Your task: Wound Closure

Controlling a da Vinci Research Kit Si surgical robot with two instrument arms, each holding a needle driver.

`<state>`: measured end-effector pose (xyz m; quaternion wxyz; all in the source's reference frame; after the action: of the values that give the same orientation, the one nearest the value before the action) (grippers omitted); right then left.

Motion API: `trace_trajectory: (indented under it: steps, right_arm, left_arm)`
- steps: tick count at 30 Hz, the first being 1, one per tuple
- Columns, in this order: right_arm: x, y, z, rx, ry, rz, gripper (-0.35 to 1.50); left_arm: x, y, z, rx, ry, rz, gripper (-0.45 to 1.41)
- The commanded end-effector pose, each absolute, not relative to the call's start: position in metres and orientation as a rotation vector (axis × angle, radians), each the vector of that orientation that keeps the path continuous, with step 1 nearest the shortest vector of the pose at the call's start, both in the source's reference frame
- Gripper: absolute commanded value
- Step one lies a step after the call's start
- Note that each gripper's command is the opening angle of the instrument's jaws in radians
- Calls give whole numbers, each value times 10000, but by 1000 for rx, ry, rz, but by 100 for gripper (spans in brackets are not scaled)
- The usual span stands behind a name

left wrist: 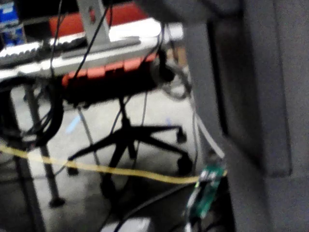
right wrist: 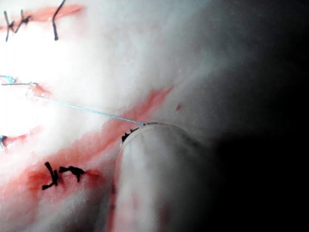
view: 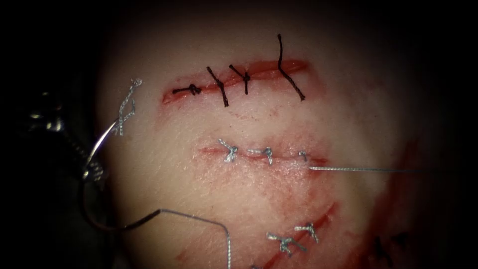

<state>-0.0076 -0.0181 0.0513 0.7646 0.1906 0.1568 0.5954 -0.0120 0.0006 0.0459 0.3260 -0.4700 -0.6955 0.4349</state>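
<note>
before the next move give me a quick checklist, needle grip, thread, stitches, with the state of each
1. Left tool holds the needle near mid-curve: ok.
2. Needle out of the tissue, at its left edge, left of the cut: ok.
3. Thread runs unbroken from the needle's tail: ok; where it goes beyond the bottom edge: cannot tell.
4. A taut thread strand runs rightward from the cut's right end: ok; what holds it: the right tool.
5. Earlier grey stitches sit across the cut: ok.

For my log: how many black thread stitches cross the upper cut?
4 stitches on the red cut: one at left end, two mid-length, one at right end. Left hand grips the curved needle mid-curve, outside the tissue.
</note>
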Motion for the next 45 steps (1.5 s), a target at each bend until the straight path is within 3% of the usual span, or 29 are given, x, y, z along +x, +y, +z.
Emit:
trace_trajectory:
  steps: [1, 19, 20, 21, 25, 29, 38, 41, 42, 45]
  right_arm:
    - [-69, -182, 516, 415, 343, 1295, -35]
    - [-82, -187, 508, 401, 286, 1305, -35]
    - [-71, -188, 507, 394, 285, 1315, 42]
    - [-68, -189, 506, 393, 284, 1317, 42]
    - [-59, -196, 500, 373, 299, 1238, 114]
    - [-50, -199, 496, 349, 317, 1137, 138]
    - [-13, -185, 459, 415, 518, 1119, 135]
    - [25, -173, 440, 432, 657, 1238, 128]
    - [48, -171, 437, 442, 710, 1289, 118]
    - [77, -176, 436, 500, 762, 1190, 114]
  left_arm:
    - [-125, 5, 464, -1234, -1823, 1140, -45]
    - [-127, 4, 463, -1235, -1820, 1149, -45]
    - [-129, 4, 464, -1240, -1806, 1152, -45]
    - [-129, 5, 464, -1246, -1800, 1154, -45]
    - [-130, 5, 464, -1246, -1800, 1154, -45]
    - [-130, 5, 464, -1253, -1797, 1157, -45]
    - [-133, 6, 464, -1257, -1783, 1160, -45]
    - [-134, 7, 466, -1262, -1775, 1165, -45]
    - [-134, 7, 466, -1262, -1768, 1163, -45]
    - [-135, 7, 466, -1262, -1768, 1163, -45]
